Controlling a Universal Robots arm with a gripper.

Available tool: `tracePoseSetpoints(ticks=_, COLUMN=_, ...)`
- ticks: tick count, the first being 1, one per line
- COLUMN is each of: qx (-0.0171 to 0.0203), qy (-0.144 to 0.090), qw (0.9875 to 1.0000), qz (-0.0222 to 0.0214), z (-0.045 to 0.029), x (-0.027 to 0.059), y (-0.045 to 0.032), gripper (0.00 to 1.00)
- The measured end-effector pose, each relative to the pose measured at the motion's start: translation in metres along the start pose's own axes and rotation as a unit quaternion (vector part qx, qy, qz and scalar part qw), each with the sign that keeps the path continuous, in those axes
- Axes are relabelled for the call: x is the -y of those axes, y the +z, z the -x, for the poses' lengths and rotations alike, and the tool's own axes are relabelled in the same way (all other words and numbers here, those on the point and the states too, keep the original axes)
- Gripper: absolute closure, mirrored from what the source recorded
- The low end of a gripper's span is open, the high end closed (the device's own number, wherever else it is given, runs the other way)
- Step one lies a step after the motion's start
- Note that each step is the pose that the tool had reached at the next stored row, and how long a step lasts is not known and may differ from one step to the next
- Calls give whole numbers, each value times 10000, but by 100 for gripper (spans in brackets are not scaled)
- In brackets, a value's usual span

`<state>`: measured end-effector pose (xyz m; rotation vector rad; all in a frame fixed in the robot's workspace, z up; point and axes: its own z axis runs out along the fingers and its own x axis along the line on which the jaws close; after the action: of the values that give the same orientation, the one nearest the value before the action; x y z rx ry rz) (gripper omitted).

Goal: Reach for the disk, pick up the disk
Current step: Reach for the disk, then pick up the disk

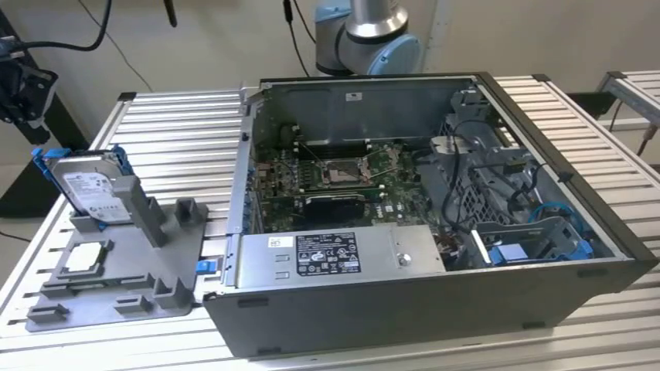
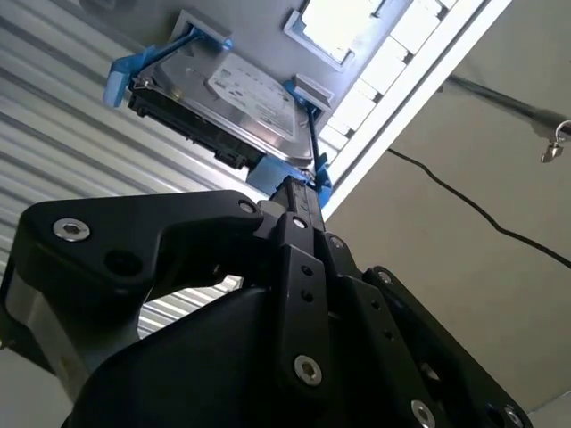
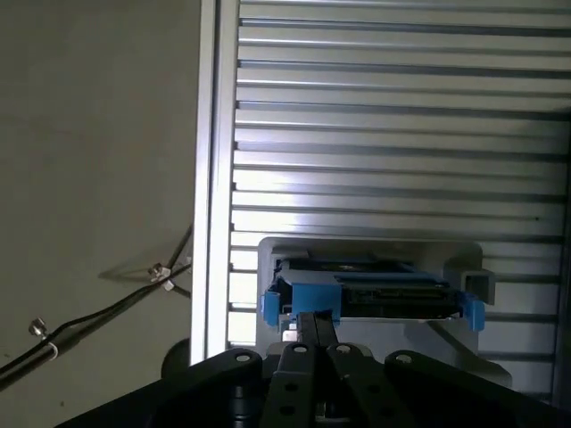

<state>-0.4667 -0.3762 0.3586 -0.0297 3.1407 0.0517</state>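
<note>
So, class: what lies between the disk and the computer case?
In the exterior view, grey holder posts stand between the disk and the case.

The disk [image 1: 91,189] stands tilted in the grey holder [image 1: 134,267].

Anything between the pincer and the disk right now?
Nothing visible. In the first wrist view the pincer points straight at the blue-framed edge of the disk, with open air between them. The grey holder stands at the disk's sides and does not cross that line.
</note>
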Motion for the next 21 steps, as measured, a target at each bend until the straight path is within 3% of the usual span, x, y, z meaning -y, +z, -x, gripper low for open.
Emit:
tracePoseSetpoints(ticks=5, qx=-2, qy=-66, qw=10000, qz=0, z=0, x=0, y=0, gripper=100)
tracePoseSetpoints(ticks=10, qx=-11, qy=-363, qw=9993, qz=0, z=-1, x=0, y=1, gripper=100)
tracePoseSetpoints(ticks=16, qx=-25, qy=-778, qw=9970, qz=-1, z=0, x=0, y=0, gripper=100)
tracePoseSetpoints(ticks=21, qx=-37, qy=-1120, qw=9937, qz=-2, z=0, x=0, y=0, gripper=100)
